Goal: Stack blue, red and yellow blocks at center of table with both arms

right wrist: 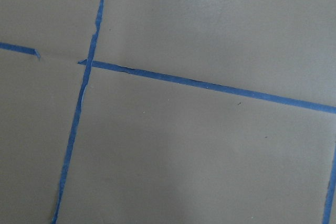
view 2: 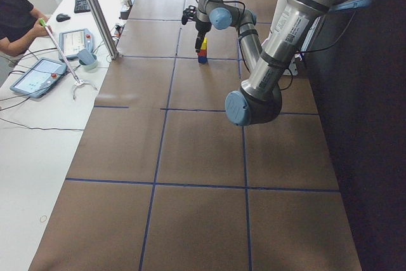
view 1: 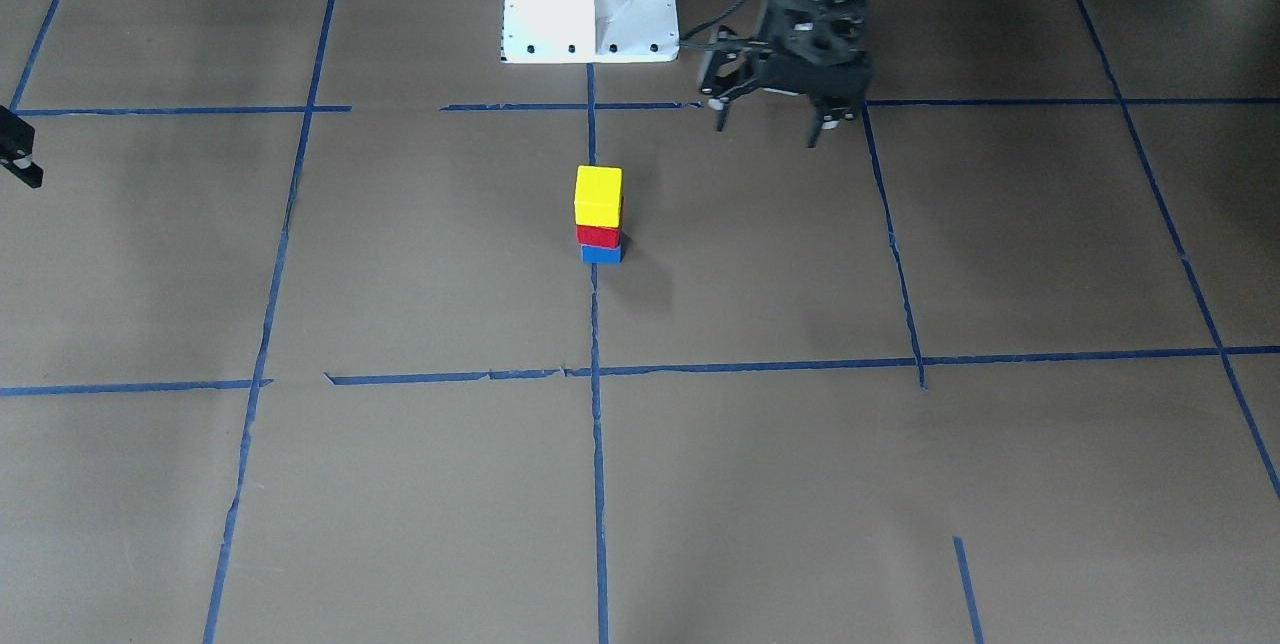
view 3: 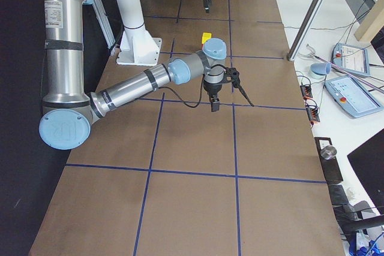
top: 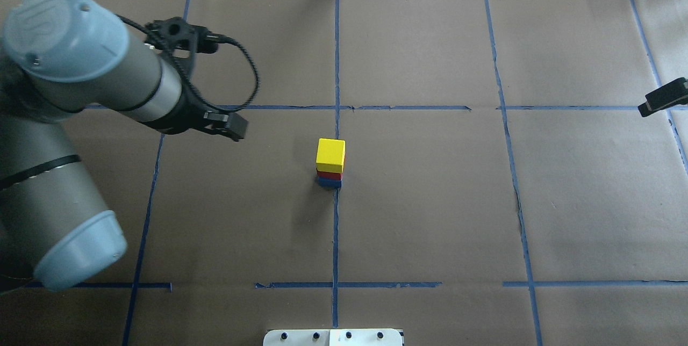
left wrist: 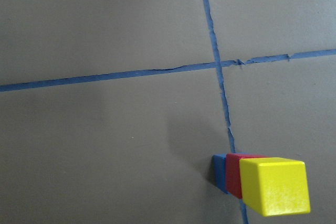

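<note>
Nearest to the robot, I have the white base plate [top: 333, 337] at the near edge of the table [top: 430, 217], sitting on the blue tape line [top: 335, 238] that runs down the middle.

Further out along that line is the stack, at the centre of the table. The blue block [view 1: 601, 254] is on the brown paper, the red block [view 1: 598, 235] sits on top of it, and the yellow block [view 1: 598, 194] is on top of the red. The three line up fairly squarely, and nothing else is touching them. My left wrist camera has the stack in its lower right corner, with the yellow face closest.

The left gripper [view 1: 768, 124] hangs above the table on the stack's left, clear of it. Its jaws are spread apart with nothing between them.

The right gripper [top: 658, 100] is well off to the right, at the edge of my overhead view. Only a dark part of it shows there, so I cannot tell how its jaws stand. Its wrist camera gives me only paper and crossing tape.
</note>
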Controlling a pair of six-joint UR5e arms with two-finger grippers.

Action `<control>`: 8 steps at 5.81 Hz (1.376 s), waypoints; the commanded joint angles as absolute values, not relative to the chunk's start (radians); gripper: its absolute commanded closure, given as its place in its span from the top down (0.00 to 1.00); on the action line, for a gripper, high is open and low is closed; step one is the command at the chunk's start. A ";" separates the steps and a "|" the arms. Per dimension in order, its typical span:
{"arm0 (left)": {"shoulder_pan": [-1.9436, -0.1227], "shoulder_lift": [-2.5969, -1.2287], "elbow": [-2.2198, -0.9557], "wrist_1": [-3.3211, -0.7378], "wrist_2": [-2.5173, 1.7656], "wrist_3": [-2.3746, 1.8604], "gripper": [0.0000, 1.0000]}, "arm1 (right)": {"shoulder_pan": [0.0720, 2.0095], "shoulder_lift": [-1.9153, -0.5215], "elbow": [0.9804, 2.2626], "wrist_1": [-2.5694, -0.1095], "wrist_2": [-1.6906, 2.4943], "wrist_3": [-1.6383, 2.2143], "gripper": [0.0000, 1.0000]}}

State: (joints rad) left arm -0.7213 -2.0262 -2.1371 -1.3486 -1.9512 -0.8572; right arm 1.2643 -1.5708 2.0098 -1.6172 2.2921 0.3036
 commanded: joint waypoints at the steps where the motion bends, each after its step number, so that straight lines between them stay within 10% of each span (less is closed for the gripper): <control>1: -0.895 -1.753 -2.180 -1.358 -2.046 -0.542 1.00 | 1.348 -1.594 1.940 -1.615 2.350 0.161 1.00; 3: -1.180 -1.526 -2.140 -1.378 -2.206 -0.116 1.00 | 1.417 -1.711 1.936 -1.608 2.382 -0.014 1.00; 8: -1.647 -1.459 -1.732 -1.368 -2.345 0.446 1.00 | 1.511 -1.821 1.937 -1.611 2.349 -0.209 1.00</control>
State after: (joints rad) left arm -1.6252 -1.4619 -1.7866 -1.3693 -2.3442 0.4322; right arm 1.5094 -1.8170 1.9325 -1.6126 2.3457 -0.2067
